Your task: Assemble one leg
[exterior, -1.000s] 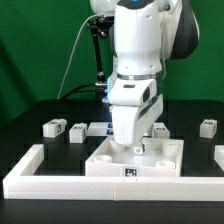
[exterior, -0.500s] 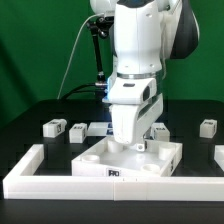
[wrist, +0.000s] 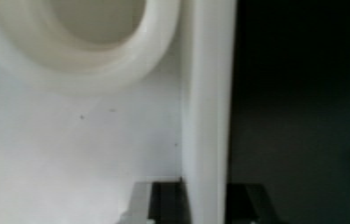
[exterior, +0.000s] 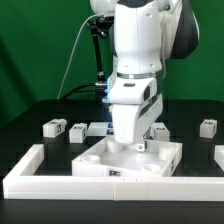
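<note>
Exterior view. The tabletop (exterior: 112,160) now lies further toward the exterior view's left than it did a second ago, and its front tag has slid the same way. Over the last half second it holds steady. Its front edge sits just beside the border rail (exterior: 45,182). The gripper (exterior: 135,146) stands low at the tabletop's far edge. You see none of the legs picked up. The leg (exterior: 78,132) nearest the tabletop's far corner, on the exterior view's left, rests on the black table. A second leg (exterior: 55,128) lies beyond it, and two more (exterior: 158,130) (exterior: 207,127) sit behind the tabletop toward the exterior view's right.

Wrist view. The tabletop (wrist: 83,140) fills the left of the frame, with one round hole (wrist: 83,25) in sight. Dark pads (wrist: 165,205) flank a white upright strip, possibly the tabletop's edge. The picture is blurred, so you cannot tell whether the fingers pinch it.

Judgement: you are squaring the tabletop against the rail, and the leg step has not begun.
</note>
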You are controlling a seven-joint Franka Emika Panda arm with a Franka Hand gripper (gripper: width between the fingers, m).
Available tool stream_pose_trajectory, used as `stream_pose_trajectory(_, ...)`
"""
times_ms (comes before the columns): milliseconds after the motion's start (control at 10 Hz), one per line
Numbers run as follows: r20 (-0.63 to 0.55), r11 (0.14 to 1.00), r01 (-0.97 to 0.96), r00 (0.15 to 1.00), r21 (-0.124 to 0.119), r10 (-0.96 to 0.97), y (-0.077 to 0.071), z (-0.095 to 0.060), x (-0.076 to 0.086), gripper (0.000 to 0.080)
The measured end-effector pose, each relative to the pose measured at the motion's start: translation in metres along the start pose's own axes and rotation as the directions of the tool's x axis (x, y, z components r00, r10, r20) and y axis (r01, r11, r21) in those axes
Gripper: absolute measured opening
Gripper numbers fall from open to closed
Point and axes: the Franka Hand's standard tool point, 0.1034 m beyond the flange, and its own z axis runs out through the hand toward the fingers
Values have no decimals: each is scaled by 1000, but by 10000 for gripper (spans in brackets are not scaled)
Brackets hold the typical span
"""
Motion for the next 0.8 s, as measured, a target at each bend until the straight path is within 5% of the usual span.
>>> stream_pose_trajectory(400, 29, 957, 289, 957, -11, -288, 6, 1, 0, 63)
stream_pose_trajectory(800, 29, 958, 285, 958, -13, -285, 6, 1, -1, 63)
